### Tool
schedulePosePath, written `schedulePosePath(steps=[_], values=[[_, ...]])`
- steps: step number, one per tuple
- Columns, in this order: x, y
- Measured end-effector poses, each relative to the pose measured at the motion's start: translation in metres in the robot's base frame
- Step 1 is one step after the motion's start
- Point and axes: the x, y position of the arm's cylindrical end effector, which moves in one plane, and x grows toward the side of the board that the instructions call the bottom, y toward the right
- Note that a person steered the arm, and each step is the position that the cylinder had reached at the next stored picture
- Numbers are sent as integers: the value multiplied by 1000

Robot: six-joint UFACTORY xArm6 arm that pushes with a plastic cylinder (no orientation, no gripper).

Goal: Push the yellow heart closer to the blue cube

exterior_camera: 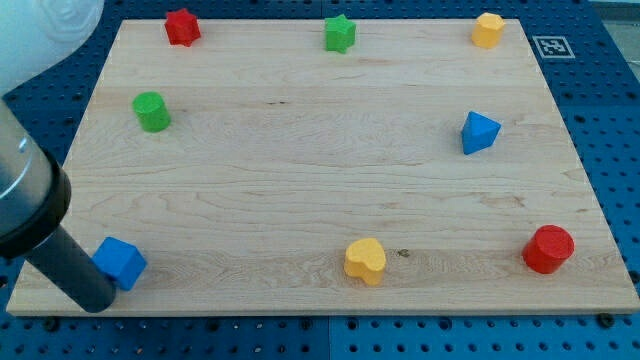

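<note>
The yellow heart (366,261) lies near the view's bottom edge of the wooden board (320,180), a little right of centre. The blue cube (120,262) sits at the board's bottom left corner, far to the left of the heart. My dark rod comes in from the view's left edge, and my tip (95,298) rests right against the cube's lower left side, touching it or nearly so. The tip is far from the heart.
A red star (182,26), a green star (340,33) and a yellow hexagon (488,30) line the top edge. A green cylinder (152,111) sits at left, a blue pyramid (479,132) at right, a red cylinder (548,249) at bottom right. A blue pegboard (600,120) surrounds the board.
</note>
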Motion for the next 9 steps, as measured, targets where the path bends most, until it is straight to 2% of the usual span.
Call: schedulePosePath(steps=[4,6,9], values=[[0,150],[0,249],[-21,314]])
